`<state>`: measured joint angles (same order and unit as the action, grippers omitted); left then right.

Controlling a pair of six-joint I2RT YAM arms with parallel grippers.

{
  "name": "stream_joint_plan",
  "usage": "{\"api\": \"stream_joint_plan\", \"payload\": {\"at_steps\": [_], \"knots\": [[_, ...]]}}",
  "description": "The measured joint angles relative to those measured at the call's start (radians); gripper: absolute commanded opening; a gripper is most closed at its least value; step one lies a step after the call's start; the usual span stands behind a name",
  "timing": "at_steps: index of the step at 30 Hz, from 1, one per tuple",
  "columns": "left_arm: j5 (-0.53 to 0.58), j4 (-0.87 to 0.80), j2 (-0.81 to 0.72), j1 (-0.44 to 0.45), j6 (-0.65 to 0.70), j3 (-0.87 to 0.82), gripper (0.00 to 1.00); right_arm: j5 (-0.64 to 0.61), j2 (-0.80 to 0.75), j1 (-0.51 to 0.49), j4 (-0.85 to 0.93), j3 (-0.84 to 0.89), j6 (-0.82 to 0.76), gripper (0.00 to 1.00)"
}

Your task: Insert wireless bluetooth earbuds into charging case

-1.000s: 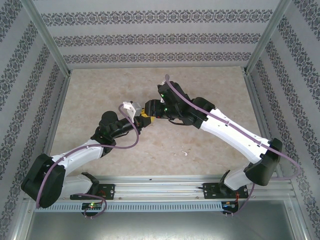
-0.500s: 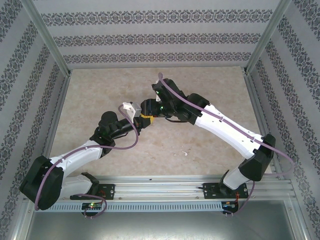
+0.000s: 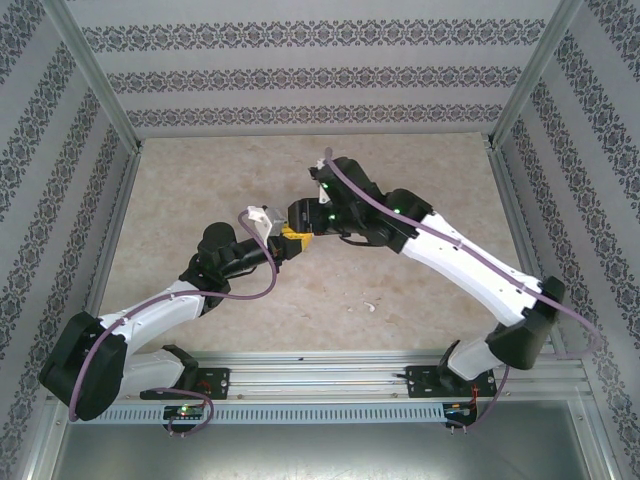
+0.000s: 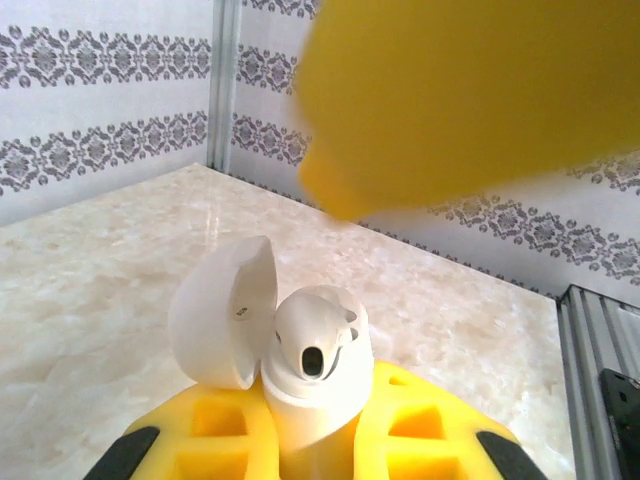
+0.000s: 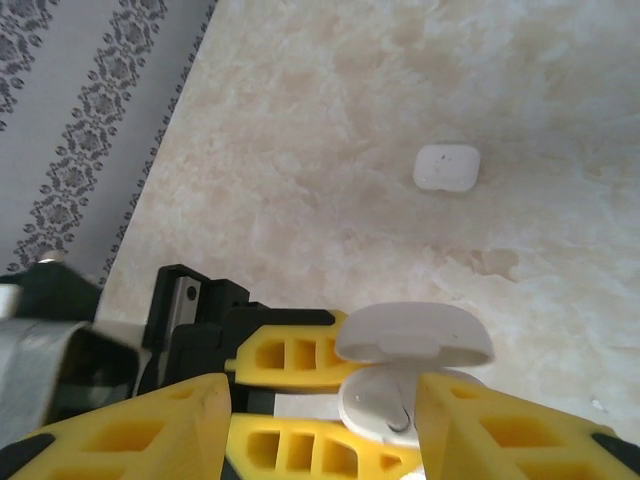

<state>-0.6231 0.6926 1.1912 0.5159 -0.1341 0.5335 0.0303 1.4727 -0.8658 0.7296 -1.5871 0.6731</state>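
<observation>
Left gripper clamps open case with one earbud nearly seated, right gripper unclenched just above case; second case beyond lies untouched.

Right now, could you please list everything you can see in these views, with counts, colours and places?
open rounded plastic charging case: one, white, lid up, clamped in the left gripper over the table's middle.
bean-shaped plastic earbud: one, white, sitting in that open case.
closed rounded-square plastic case: one, white, lying flat on the table, apart from both arms.
tiny plastic bit: one, white, on the table towards the near edge; too small to identify.
marble-look table: one, beige.
patterned wall panels: grey and white, on three sides.
left gripper: one, yellow fingers, shut on the open case.
right gripper: one, yellow fingers, open, close above the open case.
</observation>
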Motion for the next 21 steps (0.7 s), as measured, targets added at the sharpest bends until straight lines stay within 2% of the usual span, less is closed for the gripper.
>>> {"api": "stream_joint_plan", "payload": {"at_steps": [5,11,15,21], "knots": [[-0.047,-0.031,-0.002,0.000,-0.001,0.000,0.00,-0.037,-0.168,0.033,-0.022,0.119,0.005,0.52],[-0.098,-0.073,-0.009,0.000,-0.002,0.000,0.00,-0.058,-0.329,0.146,0.007,0.333,0.061,0.51],[-0.114,-0.105,-0.037,0.000,-0.002,-0.016,0.00,-0.045,-0.337,0.209,0.050,0.492,0.103,0.47],[-0.118,-0.110,-0.060,0.000,-0.005,-0.063,0.00,0.024,-0.289,0.221,0.055,0.687,0.154,0.41]]}}
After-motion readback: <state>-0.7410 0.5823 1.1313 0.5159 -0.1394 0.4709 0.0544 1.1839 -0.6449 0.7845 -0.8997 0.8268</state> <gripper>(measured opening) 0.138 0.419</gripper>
